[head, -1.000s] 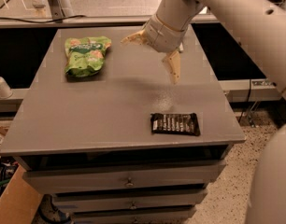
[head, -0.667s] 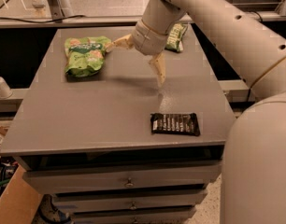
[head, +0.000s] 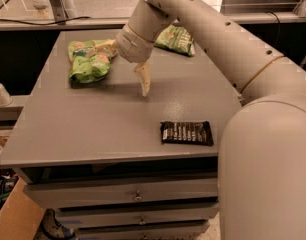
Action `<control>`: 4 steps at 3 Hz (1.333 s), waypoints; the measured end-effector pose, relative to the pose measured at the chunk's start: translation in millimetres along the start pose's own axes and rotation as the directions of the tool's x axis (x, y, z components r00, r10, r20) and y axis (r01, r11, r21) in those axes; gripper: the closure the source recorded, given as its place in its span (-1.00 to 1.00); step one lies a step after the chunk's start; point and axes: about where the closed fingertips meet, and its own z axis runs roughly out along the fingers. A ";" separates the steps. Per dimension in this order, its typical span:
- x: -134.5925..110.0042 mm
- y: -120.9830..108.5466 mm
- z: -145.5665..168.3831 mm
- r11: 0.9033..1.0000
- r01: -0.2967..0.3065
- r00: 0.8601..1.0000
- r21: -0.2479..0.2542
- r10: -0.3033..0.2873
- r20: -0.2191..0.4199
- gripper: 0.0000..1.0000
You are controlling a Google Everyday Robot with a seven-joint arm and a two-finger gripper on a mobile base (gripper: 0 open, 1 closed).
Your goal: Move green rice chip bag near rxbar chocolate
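Camera view: the green rice chip bag (head: 89, 60) lies at ten o'clock on the counter (head: 83, 129), not yet gripped. Just right of it hovers the hand (head: 120, 70), its fingers (head: 143, 81) spread wide and empty, one reaching over the bag's edge, probably to straddle it. An olive bag (head: 177, 39) sits at one o'clock. The rxbar chocolate (head: 187, 132) lies at four o'clock, well apart.

Lit evenly and fairly brightly from overhead. Faint, diffuse shadow cast on the worktop (head: 93, 129) beneath the spread jaws hovering over its rear left. Mild glare on the pale arm (head: 228, 44). Softly blurred throughout; dark below the worktop's front edge.
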 end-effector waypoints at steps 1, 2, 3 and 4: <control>-1.1 -2.2 1.3 1.000 0.003 1.000 0.004 -0.003 0.003 -1.00; 2.3 7.2 -11.4 1.000 -0.002 0.998 -0.015 0.001 -0.059 -1.00; 9.9 19.0 -44.3 1.000 -0.009 0.984 0.006 0.010 -0.178 -1.00; 20.7 11.3 -71.4 0.995 0.034 0.956 0.094 -0.005 -0.294 -1.00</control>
